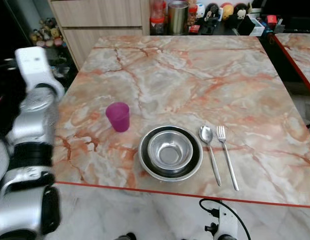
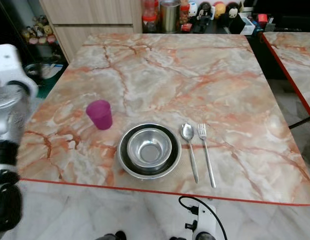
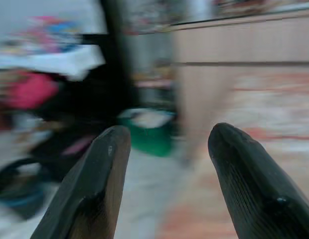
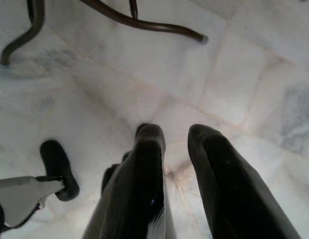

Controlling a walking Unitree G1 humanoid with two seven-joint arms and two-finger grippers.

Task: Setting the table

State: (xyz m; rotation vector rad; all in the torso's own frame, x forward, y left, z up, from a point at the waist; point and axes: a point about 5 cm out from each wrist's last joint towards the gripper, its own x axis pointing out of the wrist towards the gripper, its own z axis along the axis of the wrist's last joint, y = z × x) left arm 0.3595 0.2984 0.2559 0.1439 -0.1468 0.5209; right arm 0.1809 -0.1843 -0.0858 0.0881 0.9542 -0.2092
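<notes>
Bowl (image 1: 170,152), spoon (image 1: 209,152), fork (image 1: 226,156), cup (image 1: 118,116) grouped as one setting; left tool (image 3: 164,149) and right tool (image 4: 177,137) both open, empty

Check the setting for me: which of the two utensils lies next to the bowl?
The spoon, with its rounded head, lies beside the steel bowl; the fork lies one place further right.

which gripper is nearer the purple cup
Left. The left gripper is raised off the table's left side, the side where the purple cup stands. The right gripper hangs low, pointing at the floor.
</notes>
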